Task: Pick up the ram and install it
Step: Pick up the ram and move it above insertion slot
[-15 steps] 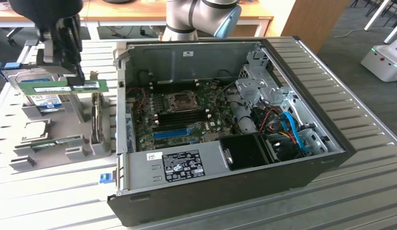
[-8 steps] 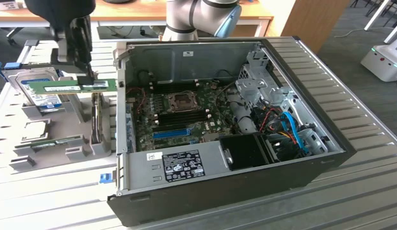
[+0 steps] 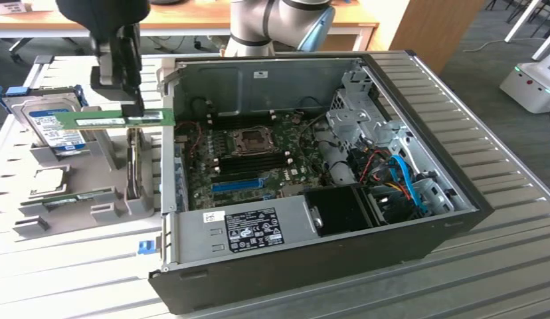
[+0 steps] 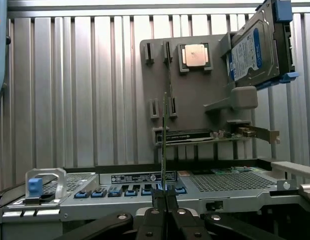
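The ram (image 3: pixel 97 120) is a long green stick hanging level in the air, above the grey parts holder and just outside the open computer case's wall on the exterior view's left. My gripper (image 3: pixel 133 113) comes down from above and is shut on the ram towards its end nearer the case. In the wrist view the ram (image 4: pixel 165 140) shows edge-on as a thin upright line rising from between my gripper's (image 4: pixel 165 199) closed fingers. Inside the case, the motherboard's dark memory slots (image 3: pixel 248 159) lie beside the CPU socket (image 3: pixel 254 139).
A grey parts holder (image 3: pixel 115 199) on the slatted table carries a silver hard drive (image 3: pixel 52 126), a CPU chip (image 4: pixel 194 55) and a card (image 4: pixel 215 135). The open computer case (image 3: pixel 452 219) holds a blue slot (image 3: pixel 235 184), cables and a drive cage (image 3: pixel 359 113).
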Robot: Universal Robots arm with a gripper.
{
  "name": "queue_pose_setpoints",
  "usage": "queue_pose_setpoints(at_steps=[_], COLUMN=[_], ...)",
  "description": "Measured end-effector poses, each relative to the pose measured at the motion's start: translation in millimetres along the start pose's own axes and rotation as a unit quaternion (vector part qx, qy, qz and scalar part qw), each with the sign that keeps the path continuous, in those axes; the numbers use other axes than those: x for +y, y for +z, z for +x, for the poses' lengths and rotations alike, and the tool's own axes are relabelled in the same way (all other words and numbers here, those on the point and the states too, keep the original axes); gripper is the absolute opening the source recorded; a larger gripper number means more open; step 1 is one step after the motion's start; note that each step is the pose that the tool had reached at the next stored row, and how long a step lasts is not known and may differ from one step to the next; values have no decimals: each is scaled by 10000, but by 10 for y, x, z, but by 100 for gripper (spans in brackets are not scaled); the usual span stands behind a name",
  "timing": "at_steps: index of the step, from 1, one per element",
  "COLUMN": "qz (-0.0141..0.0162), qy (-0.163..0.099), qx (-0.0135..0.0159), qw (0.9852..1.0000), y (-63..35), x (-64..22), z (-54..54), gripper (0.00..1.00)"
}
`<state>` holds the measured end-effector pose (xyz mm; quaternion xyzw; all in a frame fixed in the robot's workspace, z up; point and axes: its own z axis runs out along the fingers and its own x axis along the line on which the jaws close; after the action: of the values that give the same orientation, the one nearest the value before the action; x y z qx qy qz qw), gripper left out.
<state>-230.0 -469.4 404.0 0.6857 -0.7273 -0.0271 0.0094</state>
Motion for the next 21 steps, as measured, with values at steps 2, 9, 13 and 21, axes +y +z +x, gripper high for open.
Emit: queue_pose_setpoints(at_steps=[2, 9, 13, 21], qz=[-1, -2, -4, -5], qy=[0, 0, 0, 0], qx=[0, 0, 0, 0], qw=[10000, 10000, 10000, 10000], y=[-2, -10, -16, -23], x=[-37, -172, -244, -376], z=[-3, -10, -15, -23], gripper=[12, 12, 12, 12])
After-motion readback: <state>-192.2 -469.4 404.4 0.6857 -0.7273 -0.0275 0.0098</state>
